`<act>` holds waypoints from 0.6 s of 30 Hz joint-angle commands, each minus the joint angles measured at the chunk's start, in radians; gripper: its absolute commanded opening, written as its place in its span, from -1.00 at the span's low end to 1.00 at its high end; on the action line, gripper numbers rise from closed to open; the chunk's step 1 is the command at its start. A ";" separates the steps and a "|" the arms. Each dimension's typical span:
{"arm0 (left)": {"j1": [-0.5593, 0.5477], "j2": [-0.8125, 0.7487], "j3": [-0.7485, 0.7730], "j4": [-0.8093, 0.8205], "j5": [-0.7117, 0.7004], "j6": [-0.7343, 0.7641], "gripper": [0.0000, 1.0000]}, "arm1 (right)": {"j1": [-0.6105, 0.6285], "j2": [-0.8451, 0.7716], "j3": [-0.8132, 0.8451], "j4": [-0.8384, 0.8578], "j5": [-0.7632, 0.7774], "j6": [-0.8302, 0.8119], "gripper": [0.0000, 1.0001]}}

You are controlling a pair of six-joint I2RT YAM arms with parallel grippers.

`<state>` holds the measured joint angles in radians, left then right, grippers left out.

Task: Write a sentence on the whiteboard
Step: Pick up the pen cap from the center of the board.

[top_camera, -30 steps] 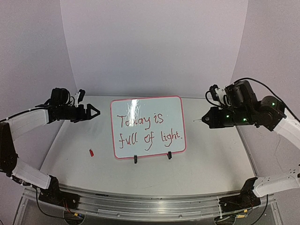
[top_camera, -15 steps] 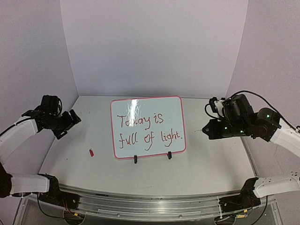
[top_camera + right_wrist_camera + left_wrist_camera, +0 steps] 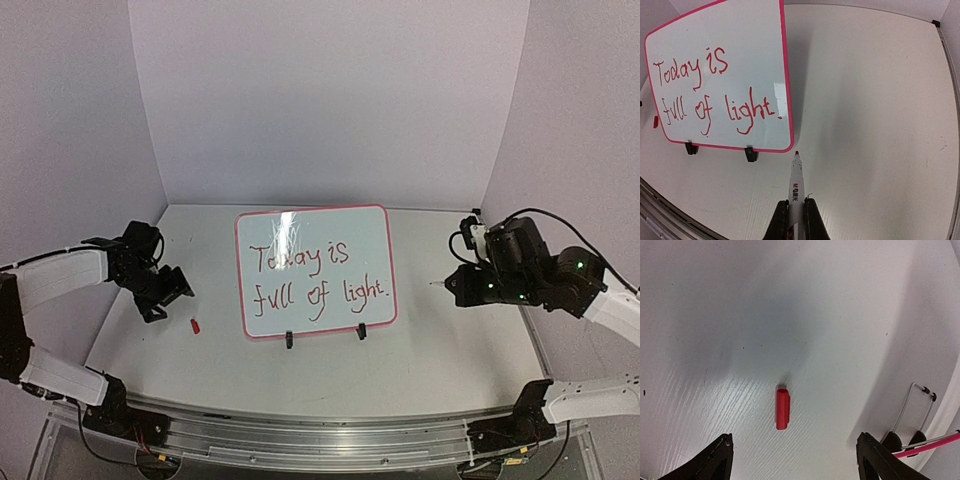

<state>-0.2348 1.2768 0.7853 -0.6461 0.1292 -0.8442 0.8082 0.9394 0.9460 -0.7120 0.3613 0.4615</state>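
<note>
Whiteboard [image 3: 316,270] stands on its two black clip feet at the middle of the table [image 3: 440,350], its face toward the arms. The red line "Today is full of light." ends in a full stop, so I judge the writing finished. In this top view the left gripper [image 3: 165,292] hangs low near the table's left edge, close to a red cap [image 3: 196,325]. The right gripper [image 3: 452,286] sits off the board's right side, apart from it.

From the left wrist, the left gripper [image 3: 792,452] has its fingers spread wide and empty. The cap [image 3: 782,409] lies between and ahead of them, probably lined up for a pickup.

From the right wrist, the right gripper [image 3: 796,212] is clamped tight on the marker [image 3: 795,175]. Its bare tip points toward the board's lower right corner without touching it, likely waiting for the cap.
</note>
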 commanded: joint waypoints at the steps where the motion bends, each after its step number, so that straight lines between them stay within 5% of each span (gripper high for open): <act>1: -0.028 0.075 -0.007 0.039 -0.004 -0.044 0.66 | -0.002 -0.015 -0.011 0.014 0.046 -0.016 -1.00; 18: -0.090 0.257 0.008 0.081 0.024 -0.068 0.03 | -0.002 -0.019 -0.047 0.011 0.119 -0.009 -1.00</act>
<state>-0.3100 1.4925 0.7725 -0.5821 0.1523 -0.8968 0.8074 0.9351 0.9037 -0.7122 0.4420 0.4530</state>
